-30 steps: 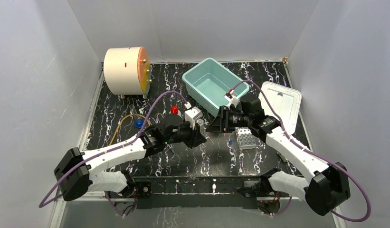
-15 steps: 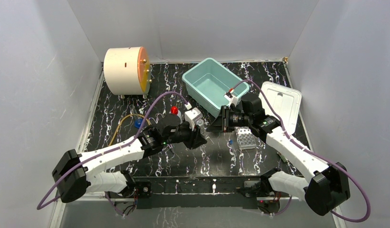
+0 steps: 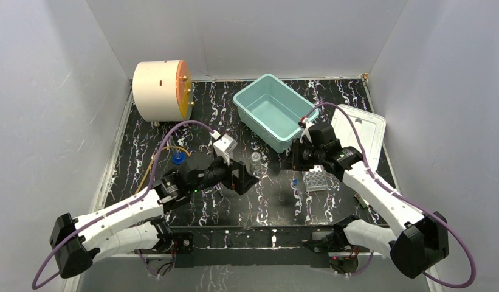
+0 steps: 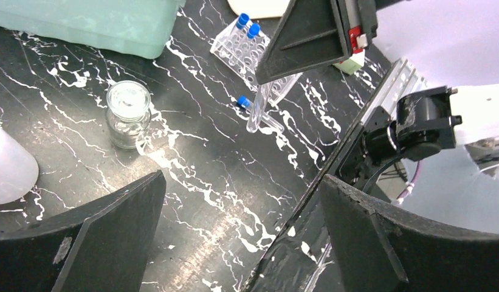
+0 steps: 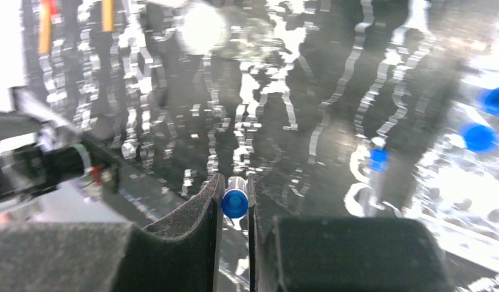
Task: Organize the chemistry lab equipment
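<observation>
Right wrist: pinching blue-capped tube in right end effector, nearing tube rack; pulling spread left end effector back.

The black marbled table is carrying a glass vial ahead of my left gripper, a teal bin beyond it. I'm seeing the tube rack standing farther right.

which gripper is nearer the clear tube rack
Right. The right gripper, shut on a blue-capped tube, is just left of the clear tube rack; the left gripper is farther left, by the glass vial.
</observation>
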Controlling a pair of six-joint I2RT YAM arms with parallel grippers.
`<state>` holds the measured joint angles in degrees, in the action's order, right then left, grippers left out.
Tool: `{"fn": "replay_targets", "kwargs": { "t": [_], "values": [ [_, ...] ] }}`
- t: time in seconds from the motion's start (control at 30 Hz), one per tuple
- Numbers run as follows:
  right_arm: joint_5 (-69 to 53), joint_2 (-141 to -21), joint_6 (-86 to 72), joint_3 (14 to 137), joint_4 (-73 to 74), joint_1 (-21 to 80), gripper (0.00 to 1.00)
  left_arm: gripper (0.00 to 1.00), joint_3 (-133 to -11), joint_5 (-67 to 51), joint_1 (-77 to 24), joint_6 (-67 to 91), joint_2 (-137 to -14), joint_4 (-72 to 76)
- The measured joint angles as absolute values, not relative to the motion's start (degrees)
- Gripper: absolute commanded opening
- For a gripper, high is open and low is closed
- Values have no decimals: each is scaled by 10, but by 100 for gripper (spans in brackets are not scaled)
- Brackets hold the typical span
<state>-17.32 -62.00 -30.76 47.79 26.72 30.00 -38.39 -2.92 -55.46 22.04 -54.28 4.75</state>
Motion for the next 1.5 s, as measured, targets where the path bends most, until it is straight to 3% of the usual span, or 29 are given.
{"fn": "replay_targets", "kwargs": {
  "t": [0.1, 0.13, 0.53, 1.5],
  "values": [
    [-98, -619, -288, 491, 316, 300, 17, 98, -384, -13, -555, 237, -526, 41],
    [-23, -619, -272, 508, 354, 300, 17, 98, -384, 2, -555, 250, -524, 30],
    [163, -601, -250, 534, 428, 300, 17, 98, -382, 27, -555, 263, -524, 8],
    [239, -581, -245, 441, 279, 289, 17, 98, -378, 41, -555, 276, -520, -1]
  ]
}}
